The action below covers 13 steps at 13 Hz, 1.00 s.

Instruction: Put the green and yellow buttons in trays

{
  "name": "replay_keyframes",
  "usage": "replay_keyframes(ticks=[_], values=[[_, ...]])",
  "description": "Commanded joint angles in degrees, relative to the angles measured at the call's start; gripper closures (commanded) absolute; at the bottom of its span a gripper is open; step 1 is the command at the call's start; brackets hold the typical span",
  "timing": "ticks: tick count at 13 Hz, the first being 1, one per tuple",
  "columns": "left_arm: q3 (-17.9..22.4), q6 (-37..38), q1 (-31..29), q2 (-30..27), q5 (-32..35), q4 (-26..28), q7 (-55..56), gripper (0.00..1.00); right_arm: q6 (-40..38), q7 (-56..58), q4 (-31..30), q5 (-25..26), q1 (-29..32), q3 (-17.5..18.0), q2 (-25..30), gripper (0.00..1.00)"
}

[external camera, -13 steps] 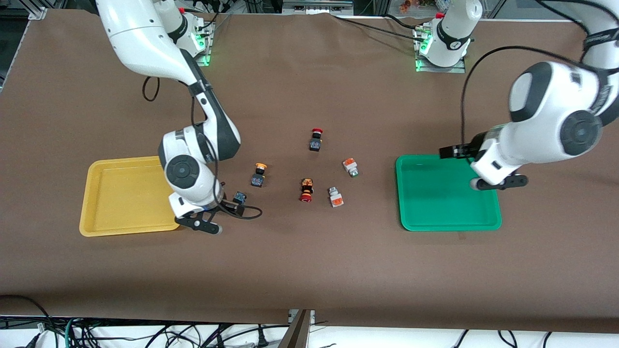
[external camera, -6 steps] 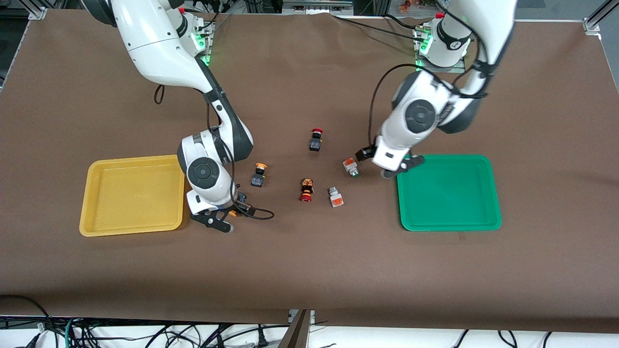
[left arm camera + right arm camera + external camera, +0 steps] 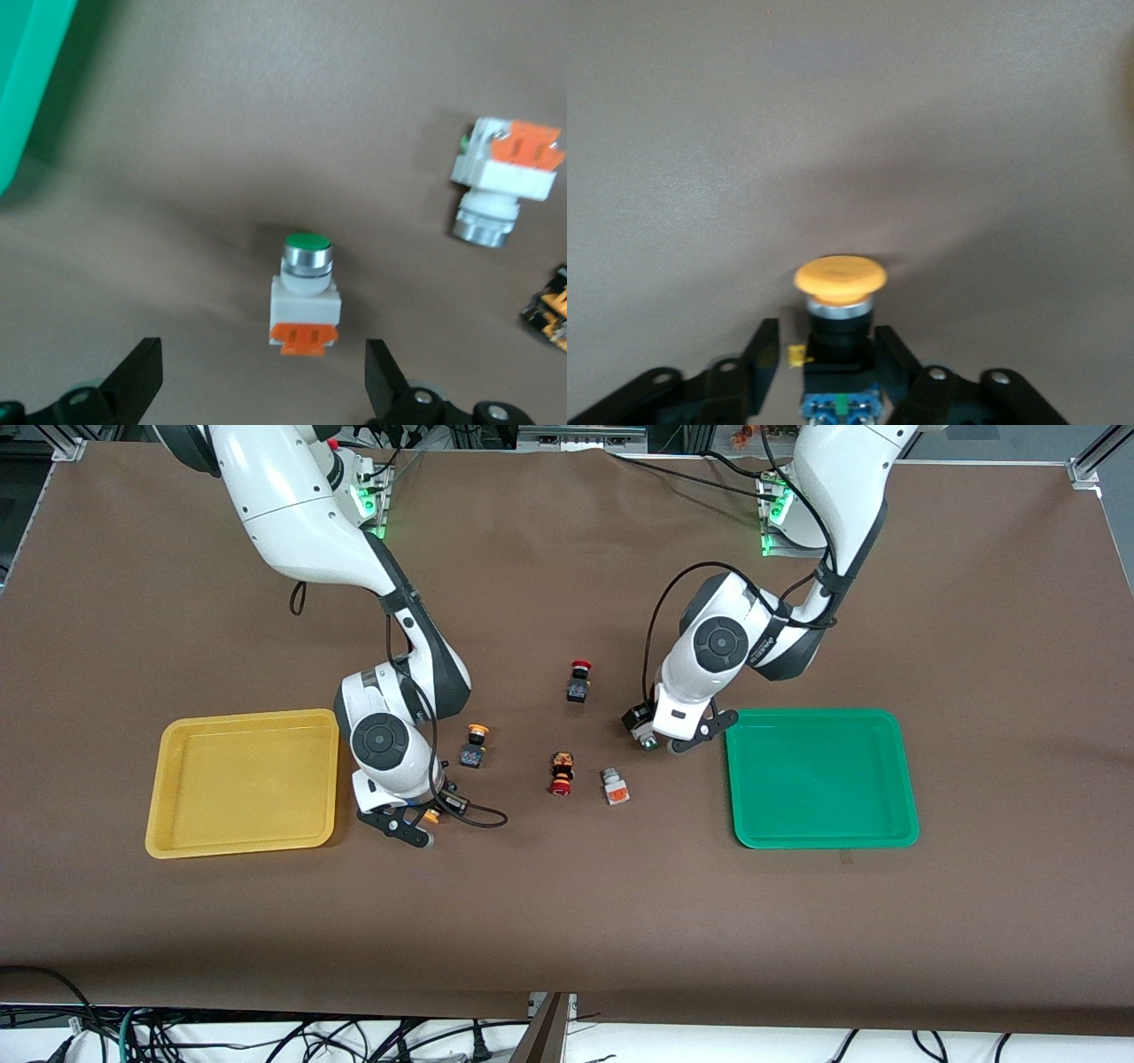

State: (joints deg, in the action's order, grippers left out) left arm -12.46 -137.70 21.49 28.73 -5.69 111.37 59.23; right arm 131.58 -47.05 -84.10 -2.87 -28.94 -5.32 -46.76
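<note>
A yellow-capped dark button [image 3: 840,305] lies on the table beside the yellow tray [image 3: 239,843]. My right gripper [image 3: 429,816] is low over it, open, its fingers [image 3: 762,359] close on either side of the body with a small gap. A white button with an orange block and green tip [image 3: 306,288] lies by the green tray [image 3: 822,834]. My left gripper [image 3: 657,735] hangs over it, wide open and empty. A second green button [image 3: 616,786] and a second yellow button [image 3: 475,746] lie on the table between the trays.
Two dark red-capped switches lie mid-table, one [image 3: 560,772] beside the second green button, one [image 3: 578,680] farther from the front camera. The green tray's corner [image 3: 27,80] shows in the left wrist view. Both trays hold nothing.
The left arm swung from over the green tray to over the green button beside it. The right gripper shifted from the yellow tray's edge onto the yellow button and now straddles it.
</note>
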Motion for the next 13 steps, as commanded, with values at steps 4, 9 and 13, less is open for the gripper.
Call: replay_keyframes(ticks=[4,9,13], values=[[0.24,-8.62,0.66,6.24,3.66,-3.26,0.89,0.0,-6.48,13.0,-0.28,-1.26,5.8,-0.04,3.33,1.0],[0.07,-10.92,0.93,9.59,7.27,-2.65,0.97,0.23,-12.04,25.26,-0.01,-1.26,12.07,-0.04,6.33,1.0],[-0.02,-10.39,2.77,8.63,7.36,-2.38,0.8,1.0,-11.52,18.07,-0.18,-1.7,9.7,0.13,5.8,0.0]])
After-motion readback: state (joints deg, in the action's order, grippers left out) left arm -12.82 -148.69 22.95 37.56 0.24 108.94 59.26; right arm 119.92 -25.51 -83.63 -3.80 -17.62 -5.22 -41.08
